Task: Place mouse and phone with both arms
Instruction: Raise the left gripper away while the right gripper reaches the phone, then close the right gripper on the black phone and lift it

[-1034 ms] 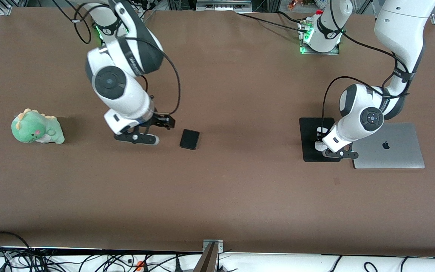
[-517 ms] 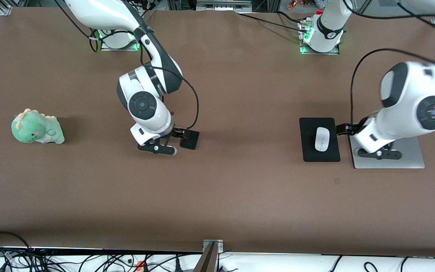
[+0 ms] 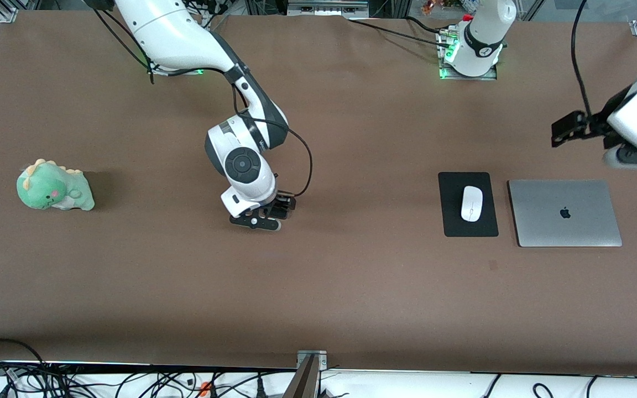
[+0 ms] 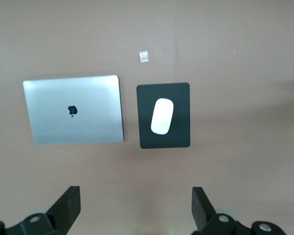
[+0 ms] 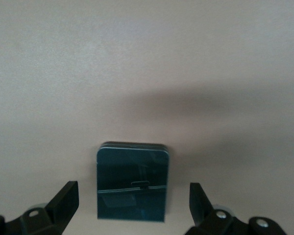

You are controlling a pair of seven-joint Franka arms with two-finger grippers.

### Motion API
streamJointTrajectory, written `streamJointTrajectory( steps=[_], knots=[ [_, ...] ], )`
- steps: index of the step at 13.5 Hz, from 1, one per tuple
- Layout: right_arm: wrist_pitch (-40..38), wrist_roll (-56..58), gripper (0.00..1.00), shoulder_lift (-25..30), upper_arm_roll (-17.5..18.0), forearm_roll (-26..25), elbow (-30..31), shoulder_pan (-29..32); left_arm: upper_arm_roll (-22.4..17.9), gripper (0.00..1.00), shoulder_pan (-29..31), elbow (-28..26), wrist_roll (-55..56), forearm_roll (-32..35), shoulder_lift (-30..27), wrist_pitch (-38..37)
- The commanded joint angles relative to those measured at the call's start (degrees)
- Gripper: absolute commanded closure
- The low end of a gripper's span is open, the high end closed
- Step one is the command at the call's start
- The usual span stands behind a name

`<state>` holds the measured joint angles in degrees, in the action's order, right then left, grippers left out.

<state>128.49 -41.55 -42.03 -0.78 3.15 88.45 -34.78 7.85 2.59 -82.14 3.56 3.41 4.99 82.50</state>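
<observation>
The white mouse point(image 3: 471, 203) lies on a flat black pad point(image 3: 454, 221); both also show in the left wrist view, the mouse point(image 4: 162, 116) on the pad point(image 4: 179, 98). My left gripper point(image 3: 564, 130) is open and empty, raised high at the left arm's end of the table, well apart from the mouse; its fingers point(image 4: 68, 208) frame bare table. My right gripper point(image 3: 280, 210) hangs low over the black phone point(image 5: 132, 188), open, one finger point(image 5: 66, 201) on each side and not touching it. In the front view the gripper hides the phone.
A closed silver laptop point(image 3: 564, 213) lies beside the pad toward the left arm's end. A green plush dinosaur point(image 3: 53, 186) sits toward the right arm's end. A small tape mark point(image 3: 492, 265) is on the brown table, nearer the front camera than the pad.
My left gripper rose almost straight up. My right gripper came down from beside the phone to over it.
</observation>
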Motion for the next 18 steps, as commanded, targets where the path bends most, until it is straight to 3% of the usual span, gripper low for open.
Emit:
streamJointTrajectory(
  steps=[1,10,11,14,16,18],
  knots=[
    [2.11,-1.61,0.00,-1.56,-0.36,0.55,-0.04,-1.08,-0.90,0.00,-0.22,-15.22,-0.48,-0.07,-9.37,8.45],
    [6.95,-1.70,0.02,-1.56,-0.28,0.63,4.71,-1.60,1.02,0.00,-0.22,-12.52,-0.66,-0.51,-8.24,8.11],
    [6.78,-1.52,0.08,-1.56,-0.36,0.55,4.71,-1.60,1.12,0.00,-0.13,-12.52,-0.66,-0.51,-8.24,7.76],
    [6.16,0.14,0.44,-1.12,-0.36,0.55,4.53,-1.25,1.12,0.00,-0.04,-11.29,-0.84,-0.51,-8.15,5.22],
    [5.20,1.64,0.51,-0.51,-0.36,0.55,4.27,-0.90,1.12,0.00,0.31,-11.29,-0.84,-0.51,-8.15,5.04],
    [-0.23,5.92,0.51,1.85,-0.63,0.63,3.22,1.11,1.12,0.00,0.31,-11.29,-0.75,-0.51,-8.15,4.86]
  ],
)
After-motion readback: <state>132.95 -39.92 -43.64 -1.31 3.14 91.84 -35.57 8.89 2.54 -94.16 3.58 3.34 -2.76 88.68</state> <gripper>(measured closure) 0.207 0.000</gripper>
